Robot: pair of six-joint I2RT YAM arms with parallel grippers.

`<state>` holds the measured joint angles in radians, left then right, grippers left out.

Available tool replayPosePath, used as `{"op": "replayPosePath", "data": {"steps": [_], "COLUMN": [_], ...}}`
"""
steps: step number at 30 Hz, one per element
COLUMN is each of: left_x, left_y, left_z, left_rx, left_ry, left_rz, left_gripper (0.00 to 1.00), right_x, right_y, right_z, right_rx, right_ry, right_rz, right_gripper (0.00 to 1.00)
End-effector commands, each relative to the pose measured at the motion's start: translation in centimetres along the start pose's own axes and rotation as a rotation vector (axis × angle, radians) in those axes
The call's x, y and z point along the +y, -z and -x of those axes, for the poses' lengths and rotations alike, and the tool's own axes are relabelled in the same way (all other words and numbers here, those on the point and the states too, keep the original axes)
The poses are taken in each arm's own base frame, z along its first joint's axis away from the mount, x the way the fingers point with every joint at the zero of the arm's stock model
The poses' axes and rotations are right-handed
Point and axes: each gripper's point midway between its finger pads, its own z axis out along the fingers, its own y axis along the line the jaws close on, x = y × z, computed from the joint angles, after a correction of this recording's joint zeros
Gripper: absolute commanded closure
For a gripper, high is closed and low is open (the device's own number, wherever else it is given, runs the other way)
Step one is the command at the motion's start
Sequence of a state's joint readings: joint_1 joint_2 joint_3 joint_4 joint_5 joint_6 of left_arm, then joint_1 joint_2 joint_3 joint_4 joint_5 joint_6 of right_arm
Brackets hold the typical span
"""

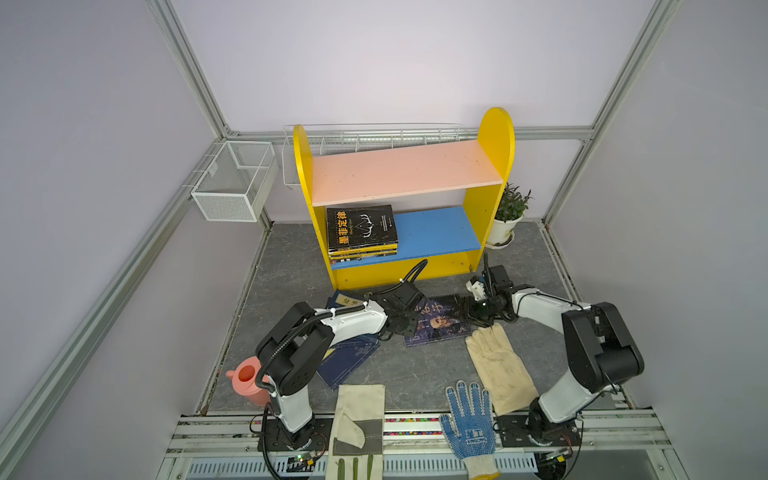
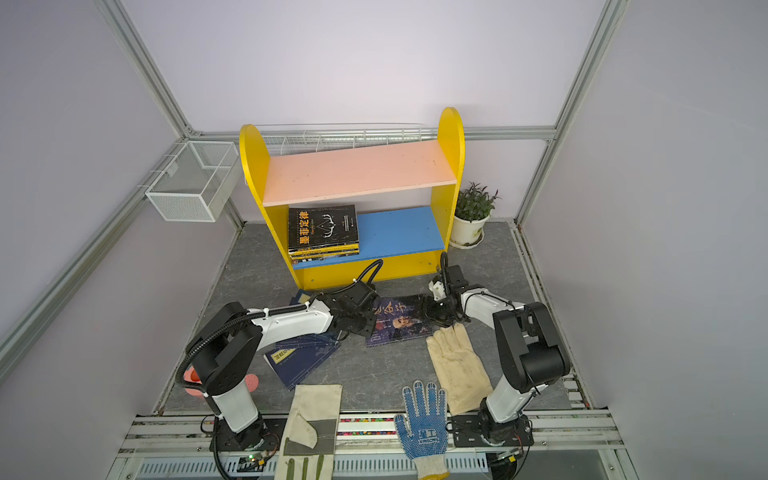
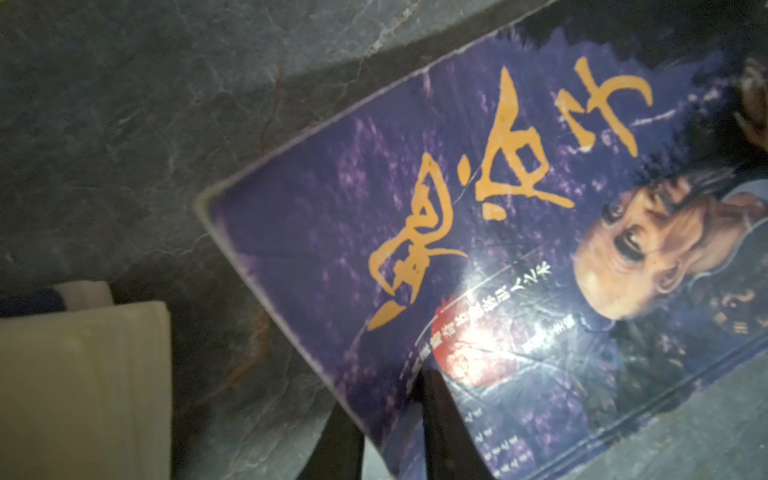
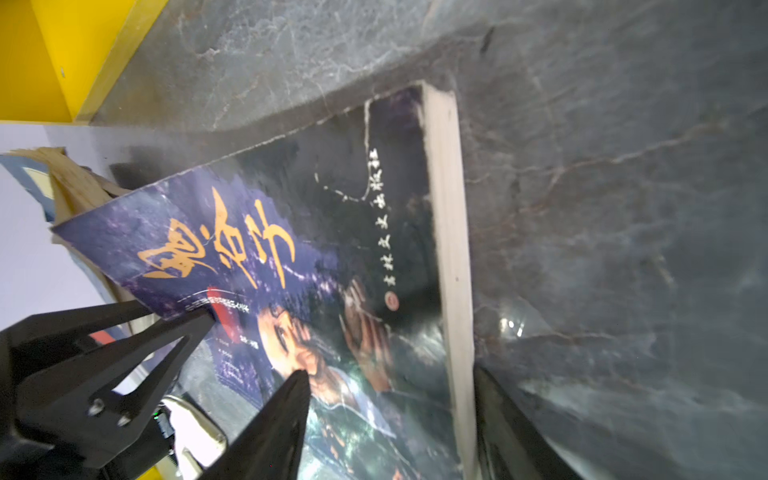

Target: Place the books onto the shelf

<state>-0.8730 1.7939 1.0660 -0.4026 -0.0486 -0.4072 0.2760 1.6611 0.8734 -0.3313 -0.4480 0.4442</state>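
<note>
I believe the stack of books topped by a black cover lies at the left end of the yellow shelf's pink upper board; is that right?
Not quite: the black-topped stack of books lies at the left end of the blue lower board, not the pink upper board, as both top views show.

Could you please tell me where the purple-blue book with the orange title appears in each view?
In a top view: the purple-blue book lies mid-picture on the grey table, in front of the shelf.
In a top view: same place, mid-picture.
Left wrist: fills much of the picture, tilted.
Right wrist: across the middle, pale page edge showing.
Shared landmark: its orange title.
</note>
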Motion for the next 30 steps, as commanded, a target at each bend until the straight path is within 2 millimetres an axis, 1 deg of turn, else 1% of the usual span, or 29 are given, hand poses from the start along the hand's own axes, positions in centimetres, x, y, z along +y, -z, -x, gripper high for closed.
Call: {"op": "replayPosePath", "data": {"steps": [1,4,7,10,11,12,13,15,17,18,19,21,25,26,27,28,30], "left_x": [1.7,1.5,1.4,1.1,1.0,0.9,0.9,0.8,0.9,0.9,0.8,0.7,0.2,0.4,0.8,1.3,2.7], "left_y": [-3.2,-3.3,-3.1,-2.5,-2.2,-1.9,-1.5,-0.4,0.8,1.6,2.4,4.8,10.3,11.7,13.0,14.0,16.2], "left_z": [-6.1,-6.1,-5.7,-4.8,-4.4,-4.0,-3.6,-2.4,-1.3,-0.7,-0.1,1.5,4.3,4.9,5.4,5.7,6.1], "left_rx": [0.205,0.203,0.188,0.157,0.141,0.123,0.106,0.061,0.019,-0.006,-0.029,-0.091,-0.234,-0.272,-0.314,-0.344,-0.413], "left_ry": [-0.044,-0.051,-0.048,-0.031,-0.023,-0.013,-0.004,0.025,0.056,0.069,0.072,0.077,0.097,0.115,0.139,0.166,0.238], "left_rz": [0.043,0.036,0.016,-0.019,-0.034,-0.051,-0.064,-0.101,-0.135,-0.153,-0.167,-0.19,-0.269,-0.281,-0.292,-0.304,-0.362], "left_gripper": [0.8,0.81,0.81,0.81,0.81,0.81,0.81,0.81,0.8,0.78,0.75,0.65,0.32,0.21,0.16,0.12,0.05], "right_x": [5.8,8.6,10.1,10.0,9.9,9.6,9.3,8.8,8.6,8.7,8.9,9.6,10.7,11.3,11.9,12.5,14.5], "right_y": [1.6,3.6,5.1,5.5,5.4,5.3,5.2,5.1,5.5,5.9,6.4,8.1,12.1,13.3,14.5,15.5,18.0], "right_z": [0.8,1.3,1.4,1.1,0.9,0.7,0.6,0.6,0.8,1.0,1.2,1.9,2.9,3.1,3.1,3.2,3.2], "right_rx": [-0.003,-0.036,-0.06,-0.072,-0.07,-0.069,-0.07,-0.076,-0.099,-0.116,-0.138,-0.199,-0.303,-0.331,-0.356,-0.375,-0.433], "right_ry": [0.091,0.112,0.127,0.156,0.173,0.18,0.185,0.188,0.191,0.197,0.202,0.21,0.222,0.231,0.237,0.244,0.282], "right_rz": [0.236,0.343,0.38,0.317,0.293,0.265,0.243,0.207,0.191,0.189,0.19,0.217,0.269,0.3,0.337,0.372,0.472], "right_gripper": [0.39,0.42,0.48,0.57,0.62,0.7,0.74,0.83,0.88,0.9,0.91,0.93,0.93,0.93,0.93,0.93,0.93]}}
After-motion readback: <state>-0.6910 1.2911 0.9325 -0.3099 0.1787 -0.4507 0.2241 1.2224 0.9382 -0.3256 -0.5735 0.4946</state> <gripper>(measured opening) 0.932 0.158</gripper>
